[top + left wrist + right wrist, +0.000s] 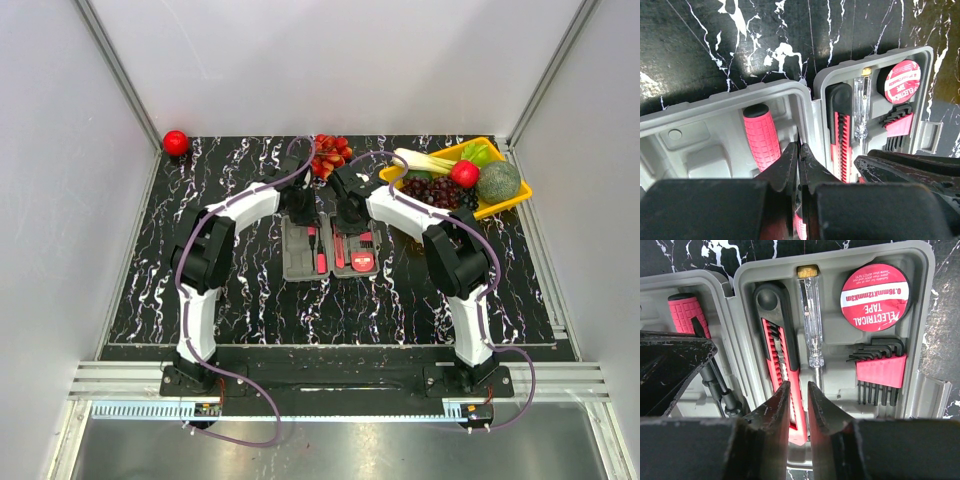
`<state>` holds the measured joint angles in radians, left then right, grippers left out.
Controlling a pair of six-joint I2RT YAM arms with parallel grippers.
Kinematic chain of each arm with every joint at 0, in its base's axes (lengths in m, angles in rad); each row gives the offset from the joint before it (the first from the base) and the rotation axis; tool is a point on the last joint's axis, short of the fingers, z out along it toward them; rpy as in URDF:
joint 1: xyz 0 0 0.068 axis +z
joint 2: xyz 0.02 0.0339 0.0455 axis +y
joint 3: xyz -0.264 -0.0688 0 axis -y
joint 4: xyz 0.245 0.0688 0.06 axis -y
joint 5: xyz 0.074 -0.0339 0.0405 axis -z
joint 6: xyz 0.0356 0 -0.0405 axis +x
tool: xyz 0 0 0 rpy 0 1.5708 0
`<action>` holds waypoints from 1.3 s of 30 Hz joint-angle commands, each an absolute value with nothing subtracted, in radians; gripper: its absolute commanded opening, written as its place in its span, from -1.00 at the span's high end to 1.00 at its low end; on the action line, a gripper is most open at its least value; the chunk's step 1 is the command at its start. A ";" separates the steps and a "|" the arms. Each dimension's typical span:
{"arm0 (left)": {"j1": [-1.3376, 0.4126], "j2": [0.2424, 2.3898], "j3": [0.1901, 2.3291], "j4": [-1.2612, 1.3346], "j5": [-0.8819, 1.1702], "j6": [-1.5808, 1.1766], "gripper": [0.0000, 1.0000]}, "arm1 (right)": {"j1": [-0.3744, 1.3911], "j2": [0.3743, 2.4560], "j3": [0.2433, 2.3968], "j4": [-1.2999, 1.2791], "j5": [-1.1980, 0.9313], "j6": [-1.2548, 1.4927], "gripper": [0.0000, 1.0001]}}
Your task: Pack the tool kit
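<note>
The left gripper [798, 146] is seen pressed together just over the far end of the red-handled screwdriver [761, 140]. The screwdriver is bedded in the open grey plastic hinged case [715, 102], which lies directly beneath both grippers. The right gripper [799, 387] is held narrowly spread above the red-and-black utility knife [780, 345]; no grip on it can be made out. Beyond its fingertips a clear tester screwdriver [810, 320] is nested, with black hex keys [880, 355] to the right and a red electrical tape roll [875, 297] farther off.
</note>
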<state>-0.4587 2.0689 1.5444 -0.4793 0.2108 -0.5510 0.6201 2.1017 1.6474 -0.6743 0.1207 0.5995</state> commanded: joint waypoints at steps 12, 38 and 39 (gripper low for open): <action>-0.462 2.069 1.591 -0.508 0.158 -0.566 0.17 | 0.614 2.007 1.664 -0.631 0.069 0.598 0.47; -0.459 2.145 1.660 -0.552 0.120 -0.560 0.82 | 0.715 2.077 1.608 -0.534 -0.083 0.503 0.51; -0.459 2.141 1.658 -0.552 0.114 -0.560 0.82 | 0.715 2.082 1.605 -0.535 -0.083 0.503 0.51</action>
